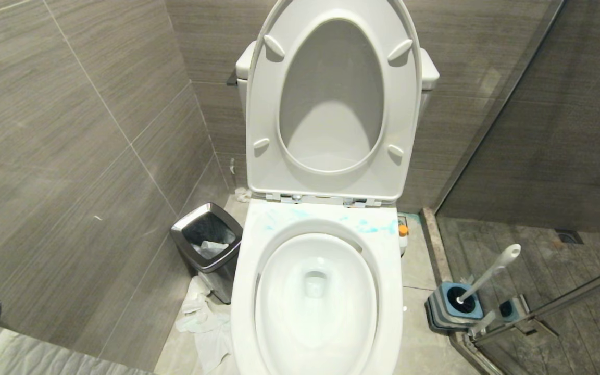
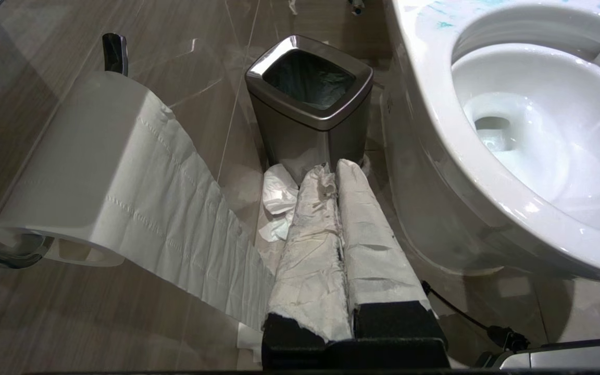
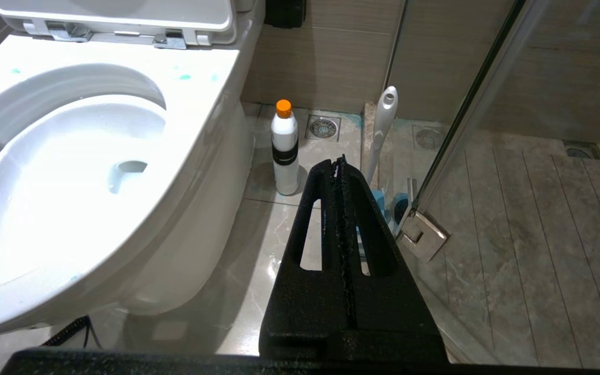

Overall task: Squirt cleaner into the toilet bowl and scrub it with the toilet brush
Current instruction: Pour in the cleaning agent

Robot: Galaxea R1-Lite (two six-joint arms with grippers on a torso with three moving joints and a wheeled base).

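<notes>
- Two claws, one per wrist view, both clenched with fingers pressed together and nothing held: left gripper (image 2: pixel 335 169), its fingers wrapped in white paper, low beside the toilet; right gripper (image 3: pixel 337 165), bare black, low on the other side
- Just past the left claw: crumpled tissue (image 2: pixel 278 200) on the floor, then one steel bin (image 2: pixel 310 107) with a dark liner; the head view shows a scrap of paper inside it
- One toilet roll (image 2: pixel 97 172) on a wall holder, its sheet trailing down behind the left claw
- One toilet bowl (image 1: pixel 258 250), seat and lid up, a little water at the bottom; blue cleaner (image 1: pixel 370 226) smeared on the rim near the hinges
- Past the right claw: one white bottle (image 3: pixel 285 151) with an orange cap, upright on the floor beside the bowl
- One toilet brush (image 1: pixel 490 273) standing tilted in its blue holder (image 1: pixel 453 307) by the glass door; bristles hidden inside the holder
- Neither arm appears in the head view
</notes>
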